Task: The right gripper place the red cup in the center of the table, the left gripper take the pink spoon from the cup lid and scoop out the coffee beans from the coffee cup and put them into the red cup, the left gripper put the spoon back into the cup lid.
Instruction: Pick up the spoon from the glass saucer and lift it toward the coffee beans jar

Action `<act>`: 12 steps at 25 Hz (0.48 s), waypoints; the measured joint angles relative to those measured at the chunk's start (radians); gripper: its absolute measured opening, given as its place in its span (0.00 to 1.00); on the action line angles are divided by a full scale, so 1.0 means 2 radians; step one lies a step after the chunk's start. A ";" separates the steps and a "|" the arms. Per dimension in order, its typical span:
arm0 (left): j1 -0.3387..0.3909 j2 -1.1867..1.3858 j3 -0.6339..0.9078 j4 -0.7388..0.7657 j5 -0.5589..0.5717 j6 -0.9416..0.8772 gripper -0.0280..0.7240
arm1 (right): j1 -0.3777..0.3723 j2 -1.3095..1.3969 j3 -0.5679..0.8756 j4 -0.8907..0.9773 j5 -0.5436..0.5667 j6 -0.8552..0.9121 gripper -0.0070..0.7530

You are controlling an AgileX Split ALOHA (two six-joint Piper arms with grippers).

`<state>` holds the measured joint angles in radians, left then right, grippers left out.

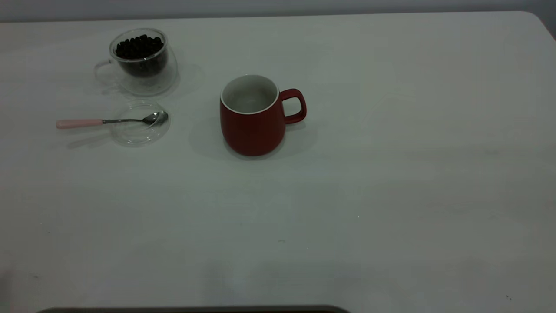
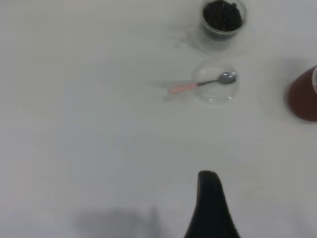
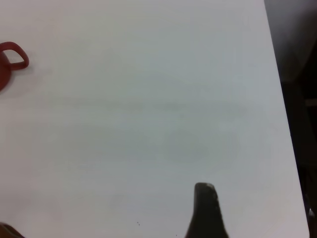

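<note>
So, going by the exterior view, neither arm shows at all; the red cup (image 1: 253,117) stands upright near the middle of the table (image 1: 391,182), handle toward the right arm's side, and it looks empty inside. That reads as step one being done. The pink spoon (image 1: 108,121) lies with its bowl on the cup lid (image 1: 140,122) and its handle sticking off over the tabletop, and the coffee cup (image 1: 140,61) just behind the lid is full of coffee beans (image 1: 140,47). So my guess is the scooping hasn't started, or else it's all finished and no beans show in the red one.

Left wrist view: the left gripper (image 2: 212,208) hangs over bare table, well short of everything. Spoon, lid and glass cup sit far ahead of the jaws, the red cup off to one side. Only one dark finger shows, so I can't tell if the jaws are apart or closed.

Right wrist view: the right gripper (image 3: 207,213) is also over bare table, red cup's handle far off ahead. Same deal, can't tell the jaw state.
</note>
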<state>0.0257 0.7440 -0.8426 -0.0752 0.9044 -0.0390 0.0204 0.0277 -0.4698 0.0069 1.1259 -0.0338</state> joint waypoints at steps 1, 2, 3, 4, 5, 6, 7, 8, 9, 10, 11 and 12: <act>0.000 0.029 -0.012 -0.008 -0.011 0.002 0.83 | 0.000 0.000 0.000 0.000 0.000 0.000 0.79; 0.000 0.062 -0.024 -0.017 -0.019 0.007 0.86 | 0.000 0.000 0.000 0.000 0.000 0.000 0.79; 0.000 0.094 -0.033 -0.026 -0.029 0.015 0.88 | 0.000 0.000 0.000 0.000 0.000 0.000 0.79; 0.000 0.119 -0.044 -0.038 -0.037 0.020 0.91 | 0.000 0.000 0.000 0.000 0.000 0.000 0.79; 0.000 0.147 -0.054 -0.051 -0.044 0.032 0.95 | 0.000 0.000 0.000 0.000 0.000 0.000 0.79; 0.000 0.173 -0.063 -0.062 -0.049 0.042 0.98 | 0.000 0.000 0.000 0.000 0.000 0.000 0.79; 0.000 0.197 -0.069 -0.075 -0.056 0.051 0.99 | 0.000 0.000 0.000 0.000 0.000 0.000 0.79; 0.000 0.216 -0.075 -0.085 -0.063 0.060 1.00 | 0.000 0.000 0.000 0.000 0.000 0.000 0.79; 0.002 0.236 -0.079 -0.093 -0.067 0.068 0.99 | 0.000 0.000 0.000 0.000 0.000 0.000 0.79; 0.006 0.255 -0.081 -0.101 -0.070 0.074 0.99 | 0.000 0.000 0.000 0.000 0.000 0.000 0.79; 0.014 0.269 -0.083 -0.109 -0.072 0.081 0.99 | 0.000 0.000 0.000 0.000 0.000 0.000 0.79; 0.024 0.286 -0.084 -0.119 -0.074 0.091 0.99 | 0.000 0.000 0.000 0.000 0.000 0.000 0.79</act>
<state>0.0729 1.3152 -1.0098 -0.3128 0.7556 0.1434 0.0204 0.0273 -0.4698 0.0069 1.1259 -0.0338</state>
